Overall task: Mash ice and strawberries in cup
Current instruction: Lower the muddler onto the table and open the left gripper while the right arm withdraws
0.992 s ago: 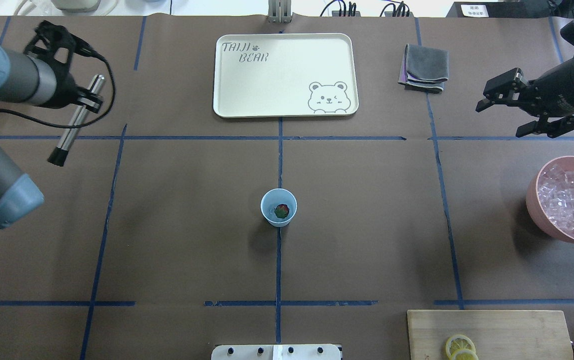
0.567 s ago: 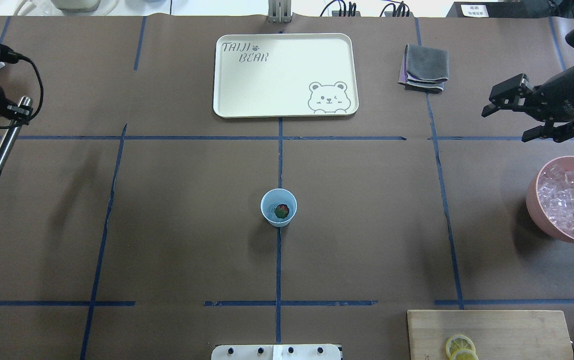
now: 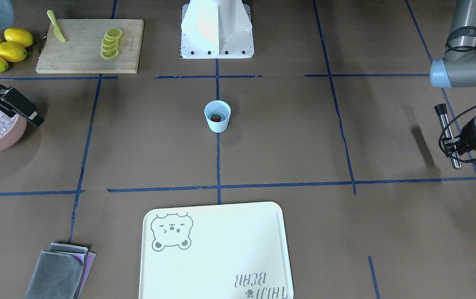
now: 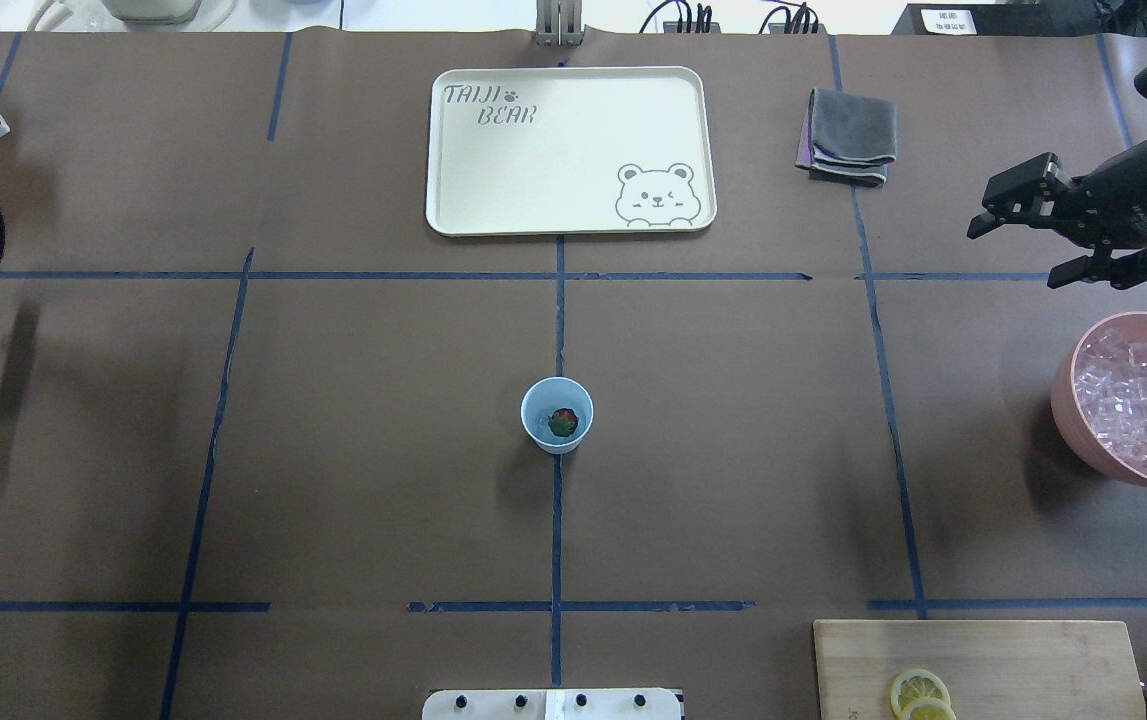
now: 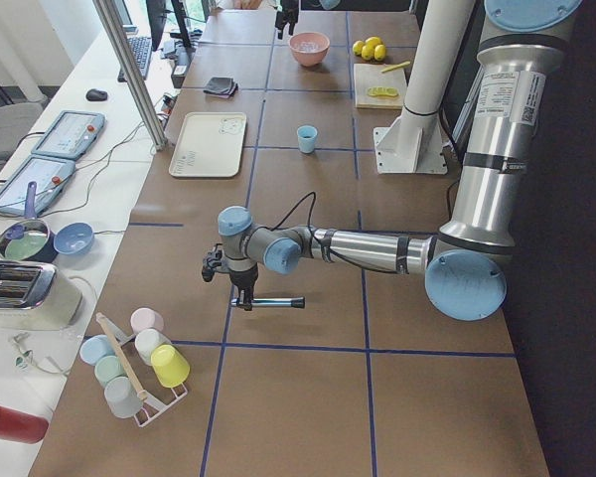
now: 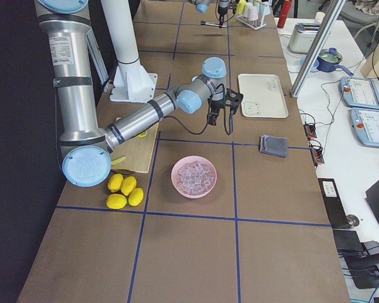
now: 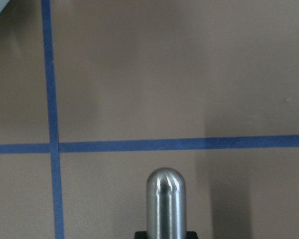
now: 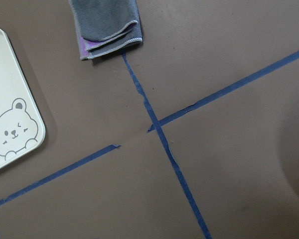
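Both arms are wearing the same kit. The left arm [image 5: 377, 248] & right arm [image 6: 145, 117] are showing silver-grey round tubes w/ pale-blue caps [image 5: 465, 285] at the joints. Thin black bands [image 6: 69, 81] are ringing the tubes near the joints. A white sticker [image 5: 504, 94] is sitting on the left arm's thick tube (print too small to read). A black cable [image 3: 468, 33] is looping round the left forearm & wrist, and a similar one is curling at the right wrist. The left gripper [image 3: 455, 146] & right gripper [image 4: 1020, 250] are looking matt black, the right w/ blocky fingers. The base [image 3: 217, 29] is showing white, tapered, w/ dark screws [image 3: 209, 52] dotting its edge.
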Controlling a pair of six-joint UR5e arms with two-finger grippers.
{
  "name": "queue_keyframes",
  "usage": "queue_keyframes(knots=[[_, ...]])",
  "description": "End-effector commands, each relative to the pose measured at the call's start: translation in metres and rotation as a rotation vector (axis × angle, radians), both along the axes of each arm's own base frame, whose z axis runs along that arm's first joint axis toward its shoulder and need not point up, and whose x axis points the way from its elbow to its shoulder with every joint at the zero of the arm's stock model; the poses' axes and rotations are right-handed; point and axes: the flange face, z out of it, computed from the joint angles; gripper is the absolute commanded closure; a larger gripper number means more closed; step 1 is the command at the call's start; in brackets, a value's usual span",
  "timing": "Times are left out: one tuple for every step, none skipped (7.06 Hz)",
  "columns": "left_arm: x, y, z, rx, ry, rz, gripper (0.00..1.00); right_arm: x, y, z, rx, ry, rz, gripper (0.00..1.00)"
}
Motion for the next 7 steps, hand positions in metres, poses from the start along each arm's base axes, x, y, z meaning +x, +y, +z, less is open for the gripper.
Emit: queue_keyframes(knots=[[-0.006, 0.010, 0.023, -0.024, -0.011, 0.004, 1.00, 0.000, 0.001, -0.001, 0.001, 0.000, 0.002, 0.00], [-0.007, 0.013, 0.034, -0.026, -0.013, 0.007, 1.00, 0.001, 0.001, 0.000, 0.001, 0.003, 0.005, 0.00], [-0.007, 0.014, 0.040, -0.019, -0.011, 0.008, 1.00, 0.001, 0.000, 0.000, 0.002, 0.002, 0.004, 0.00], [-0.007, 0.015, 0.045, -0.024, -0.013, 0.009, 0.99, 0.000, 0.000, 0.000, 0.000, 0.002, 0.004, 0.00], [-0.006, 0.016, 0.050, -0.033, -0.016, 0.011, 0.97, 0.000, 0.000, -0.001, 0.001, 0.001, 0.003, 0.00], [-0.006, 0.016, 0.050, -0.024, -0.010, 0.009, 0.97, 0.001, 0.001, -0.001, 0.002, -0.001, 0.002, 0.00], [-0.006, 0.016, 0.050, -0.021, -0.008, 0.010, 0.92, 0.000, 0.001, -0.002, 0.003, -0.002, 0.002, 0.00]])
